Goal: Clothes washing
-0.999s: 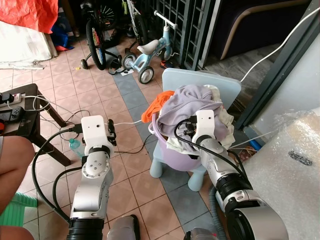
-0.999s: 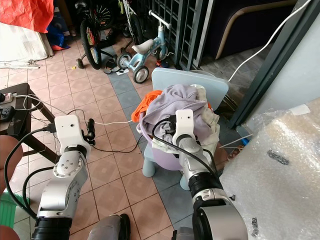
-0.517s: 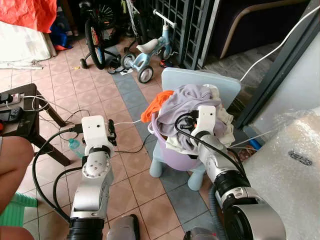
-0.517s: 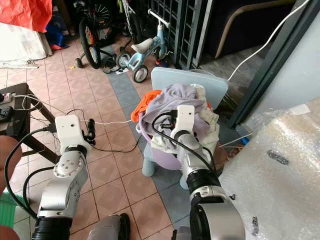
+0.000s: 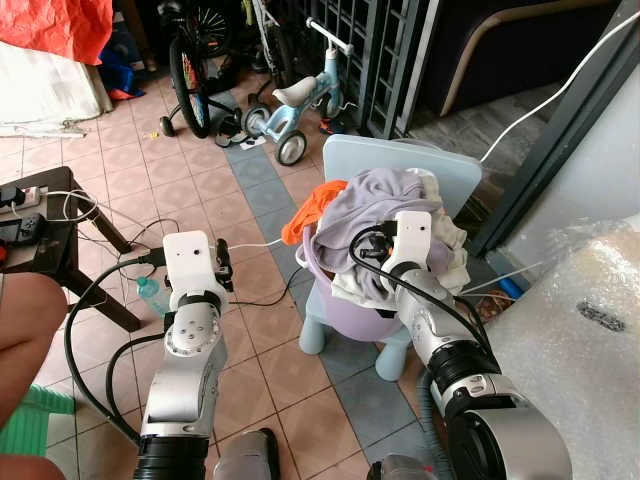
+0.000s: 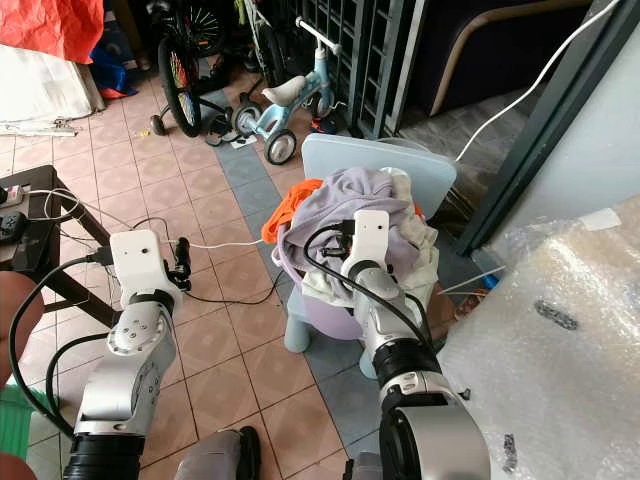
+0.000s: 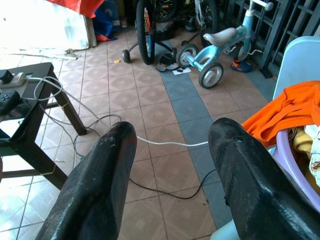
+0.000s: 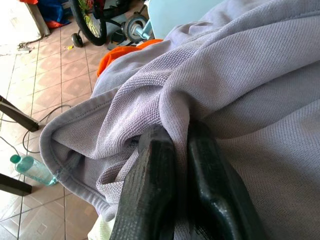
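A purple laundry basket [image 5: 352,312] sits on a light blue child's chair [image 5: 400,160], heaped with clothes. On top lies a lilac garment [image 5: 375,200], and an orange garment [image 5: 308,212] hangs over the basket's left side. My right gripper [image 8: 177,139] is shut on a fold of the lilac garment [image 8: 235,75] at the top of the heap; the cloth is bunched between the black fingers [image 8: 152,170]. My left gripper [image 7: 172,131] is open and holds nothing. It hovers over the tiled floor to the left of the chair.
A dark low table [image 5: 62,245] with a power strip stands at the left, and cables trail over the tiles. A water bottle [image 5: 150,293] lies by it. A child's bike [image 5: 300,105] and a bicycle [image 5: 190,70] stand behind. A bubble-wrapped bulk [image 5: 590,330] is at right; a person's knee [image 5: 25,320] at left.
My right wrist has edged slightly up and in toward the heap, still pinching the lilac cloth. The left arm has not moved.
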Available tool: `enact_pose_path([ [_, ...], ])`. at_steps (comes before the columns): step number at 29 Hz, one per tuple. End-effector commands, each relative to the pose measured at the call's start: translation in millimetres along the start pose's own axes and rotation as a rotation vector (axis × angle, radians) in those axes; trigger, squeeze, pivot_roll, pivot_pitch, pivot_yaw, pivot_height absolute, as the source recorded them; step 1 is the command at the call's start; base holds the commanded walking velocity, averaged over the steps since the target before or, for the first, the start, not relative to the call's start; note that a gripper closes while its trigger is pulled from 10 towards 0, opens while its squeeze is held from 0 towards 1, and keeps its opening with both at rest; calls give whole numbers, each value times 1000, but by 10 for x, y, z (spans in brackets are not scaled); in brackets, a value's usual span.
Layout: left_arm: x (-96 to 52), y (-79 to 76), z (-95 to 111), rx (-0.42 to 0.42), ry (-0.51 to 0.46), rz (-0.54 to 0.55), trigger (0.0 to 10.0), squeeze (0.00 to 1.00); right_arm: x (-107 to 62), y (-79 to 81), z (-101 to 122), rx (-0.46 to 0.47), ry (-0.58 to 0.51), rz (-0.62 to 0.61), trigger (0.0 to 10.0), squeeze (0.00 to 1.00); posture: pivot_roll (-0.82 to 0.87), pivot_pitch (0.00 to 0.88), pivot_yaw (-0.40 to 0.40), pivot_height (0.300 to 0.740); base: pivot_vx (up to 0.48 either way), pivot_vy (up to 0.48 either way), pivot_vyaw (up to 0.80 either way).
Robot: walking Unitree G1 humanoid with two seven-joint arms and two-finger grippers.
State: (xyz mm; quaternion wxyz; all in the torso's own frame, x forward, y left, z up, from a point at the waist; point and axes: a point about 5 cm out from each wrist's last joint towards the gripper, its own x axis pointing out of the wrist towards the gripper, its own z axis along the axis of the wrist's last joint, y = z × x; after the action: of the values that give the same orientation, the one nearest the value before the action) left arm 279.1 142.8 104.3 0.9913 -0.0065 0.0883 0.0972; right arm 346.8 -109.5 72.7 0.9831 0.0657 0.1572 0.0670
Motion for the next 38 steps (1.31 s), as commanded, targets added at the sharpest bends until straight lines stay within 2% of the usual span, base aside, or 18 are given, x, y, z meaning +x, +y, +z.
enact_pose_path([
  [1,-4,-37,-14,-12,10,3,10000,0,11,40,13,9,-2,9,0,0,21,86,11,740,0,0,0],
  [3,-4,-37,-14,-12,10,3,10000,0,11,40,13,9,-2,9,0,0,21,86,11,740,0,0,0],
  [4,-3,-37,-13,-12,9,4,10000,0,19,59,51,41,-24,25,0,0,21,86,11,740,0,0,0],
  [5,25,-72,14,5,-13,-18,10000,0,-63,-42,373,26,-210,67,0,0,-6,26,29,740,0,0,0],
  [7,56,-115,50,27,-41,-44,10000,0,-260,-112,683,-27,-416,129,0,0,-5,26,28,740,0,0,0],
  [8,61,-121,58,31,-47,-48,10000,0,-309,-95,673,-66,-433,147,0,0,-4,26,26,740,0,0,0],
  [16,59,-125,61,30,-49,-46,10000,0,-322,-59,641,-110,-430,165,0,0,-10,30,25,740,0,0,0],
  [20,70,-132,59,26,-53,-55,10000,0,-393,-159,886,-173,-519,108,0,0,-15,32,27,740,0,0,0],
  [21,71,-136,61,24,-55,-60,10000,0,-406,-189,961,-193,-541,94,6039,0,-16,33,27,740,0,0,-800],
  [22,72,-143,66,24,-58,-67,10000,0,-412,-293,1139,-233,-585,31,10000,0,-19,33,28,740,0,0,-800],
  [26,74,-160,69,23,-60,-77,10000,0,-430,-508,1455,-249,-659,-90,10000,0,-22,31,27,740,0,0,-800],
  [27,77,-169,77,23,-65,-80,10000,0,-459,-657,1644,-255,-702,-170,10000,0,-23,29,26,740,0,0,-800],
  [28,78,-173,80,23,-67,-80,10000,0,-477,-717,1722,-259,-720,-203,10000,0,-23,29,26,740,0,0,-800],
  [29,82,-177,91,21,-74,-82,10000,0,-526,-855,1867,-280,-752,-283,10000,0,-23,28,25,740,0,0,-800],
  [33,80,-182,110,18,-86,-91,10000,0,-600,-1086,2012,-286,-770,-413,10000,0,-22,27,23,740,0,0,-800],
  [36,78,-183,119,16,-95,-103,10000,0,-677,-1335,2101,-264,-767,-551,10000,0,-22,27,25,740,0,0,-800],
  [37,80,-182,121,16,-97,-106,10000,0,-733,-1466,2144,-259,-767,-632,10000,0,-22,27,26,740,0,0,-800],
  [38,80,-182,122,15,-98,-107,10000,0,-757,-1510,2161,-265,-767,-663,10000,0,-22,27,26,740,0,0,-800],
])
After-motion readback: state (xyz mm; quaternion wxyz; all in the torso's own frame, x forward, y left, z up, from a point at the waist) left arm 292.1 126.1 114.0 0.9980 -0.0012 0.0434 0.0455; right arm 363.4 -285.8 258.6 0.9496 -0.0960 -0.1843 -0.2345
